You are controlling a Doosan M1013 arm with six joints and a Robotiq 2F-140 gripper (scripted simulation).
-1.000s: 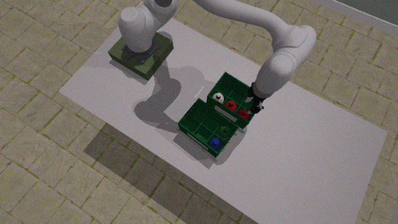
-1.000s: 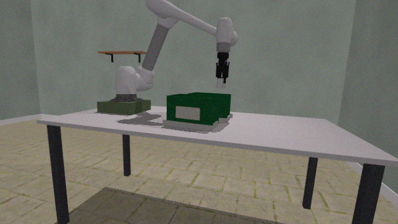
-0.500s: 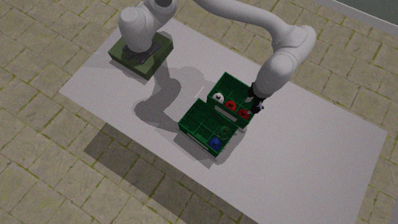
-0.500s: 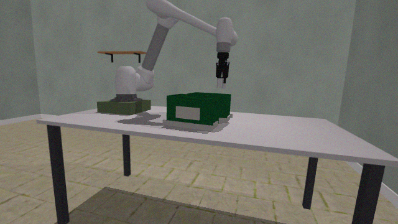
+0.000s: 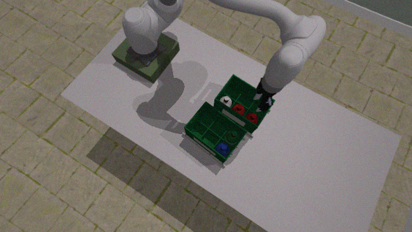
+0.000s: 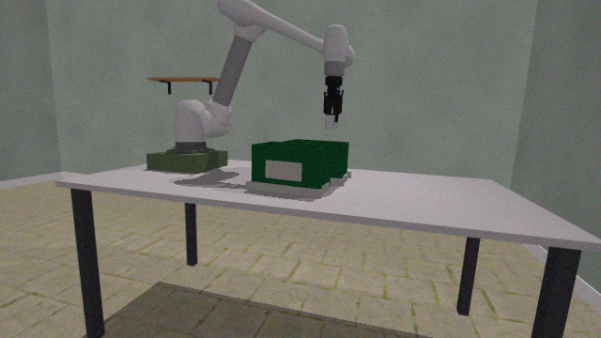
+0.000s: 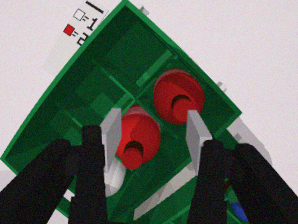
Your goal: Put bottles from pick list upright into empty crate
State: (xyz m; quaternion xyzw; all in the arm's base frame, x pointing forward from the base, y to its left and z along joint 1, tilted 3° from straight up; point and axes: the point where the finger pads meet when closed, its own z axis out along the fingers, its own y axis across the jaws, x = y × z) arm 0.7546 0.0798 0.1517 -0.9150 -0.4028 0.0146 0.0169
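Stone floor surrounds a white table (image 5: 306, 167) in the top view. My landmark is the crate with the red bottles (image 5: 224, 87). Inside it, three bottles stand in one row along the side that faces the second crate (image 5: 195, 115): a white-capped bottle (image 5: 226, 100), then a first red-capped bottle (image 5: 238, 109), then a second red-capped bottle (image 5: 252, 118). The second crate touches, or almost touches, the landmark crate on that same side. It holds a green-capped bottle (image 5: 232, 136) and a blue-capped bottle (image 5: 223, 149). My pincer (image 5: 264, 102) is over the landmark crate's edge, near the second red-capped bottle. My green base block (image 5: 167, 48) sits well apart from the landmark crate.

From the exterior view, both crates overlap into one green block (image 6: 329, 161), and I cannot tell which is which. My pincer (image 6: 331, 123) hangs above this block, pointing down, clear of the rim. No bottle shows from this side.

Looking from the wrist, my pincer (image 7: 154, 123) is released: the fingers stand partly apart and nothing is between them. Below them is the landmark crate (image 7: 180, 55) with both red caps, one (image 7: 178, 96) nearer its rim and one (image 7: 137, 137) beside it. The pick list (image 7: 81, 19) lies on the table just outside the landmark crate's far corner; a red square shows on it.
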